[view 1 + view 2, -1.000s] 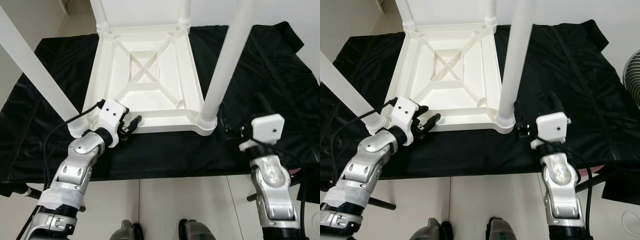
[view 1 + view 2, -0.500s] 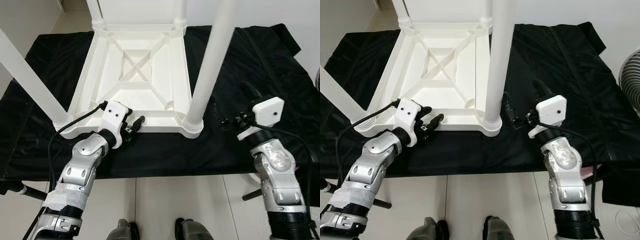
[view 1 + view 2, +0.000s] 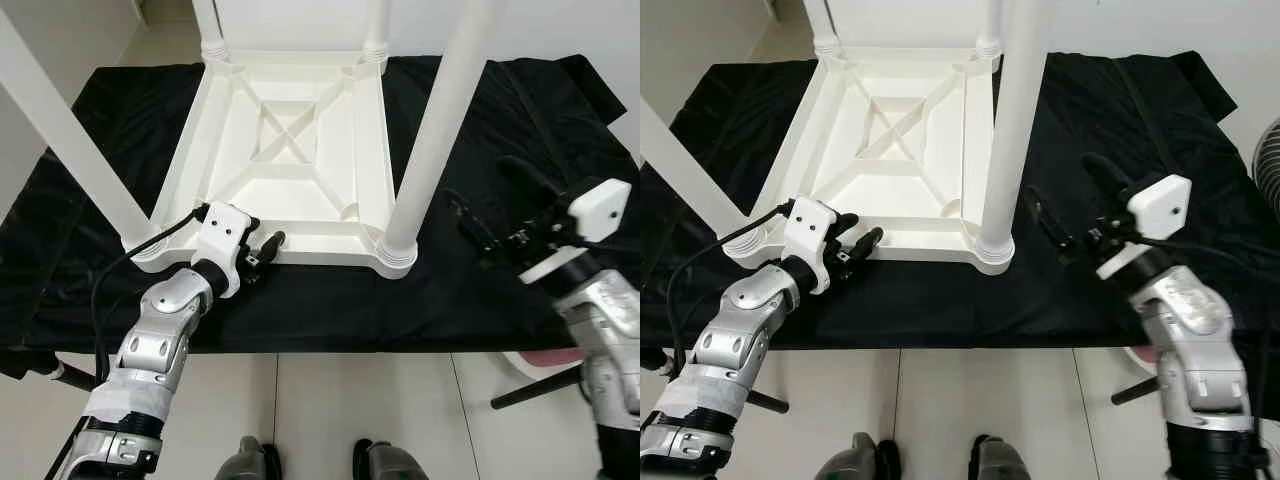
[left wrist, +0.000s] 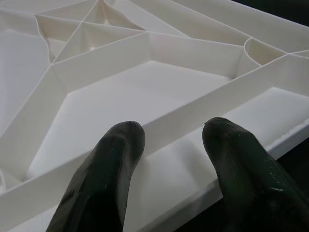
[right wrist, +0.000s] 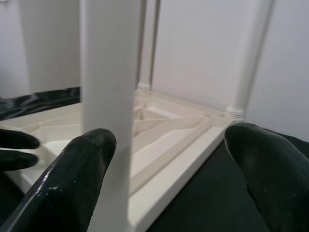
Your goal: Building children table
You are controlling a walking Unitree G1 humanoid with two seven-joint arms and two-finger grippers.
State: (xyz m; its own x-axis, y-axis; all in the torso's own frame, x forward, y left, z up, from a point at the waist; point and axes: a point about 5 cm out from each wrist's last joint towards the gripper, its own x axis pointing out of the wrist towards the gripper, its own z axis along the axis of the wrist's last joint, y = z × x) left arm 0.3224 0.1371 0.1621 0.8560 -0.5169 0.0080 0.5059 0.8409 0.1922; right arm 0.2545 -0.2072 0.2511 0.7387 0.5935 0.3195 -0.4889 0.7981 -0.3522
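A white plastic children's table (image 3: 320,245) lies upside down on a black cloth, its ribbed underside facing up. All of its legs stand upright, among them the near right leg (image 3: 440,110) and the near left leg (image 3: 60,130). My left gripper (image 3: 262,255) is open at the table's near rail, with its fingers (image 4: 104,179) spread over that rail (image 4: 193,121). My right gripper (image 3: 1060,177) is open and raised to the right of the near right leg, pointing at it; the leg (image 5: 108,72) stands just ahead of one finger (image 5: 72,179). Nothing is held.
The black cloth (image 3: 500,100) covers a low platform and ends near me at white floor tiles (image 3: 350,400). My feet (image 3: 250,465) stand at that edge. A pink object (image 3: 545,357) and a dark rod (image 3: 530,385) sit low on the right, a fan (image 3: 1270,150) at the far right.
My right gripper has lifted and turned toward the near right leg. The left gripper stays at the near rail. The camera has shifted.
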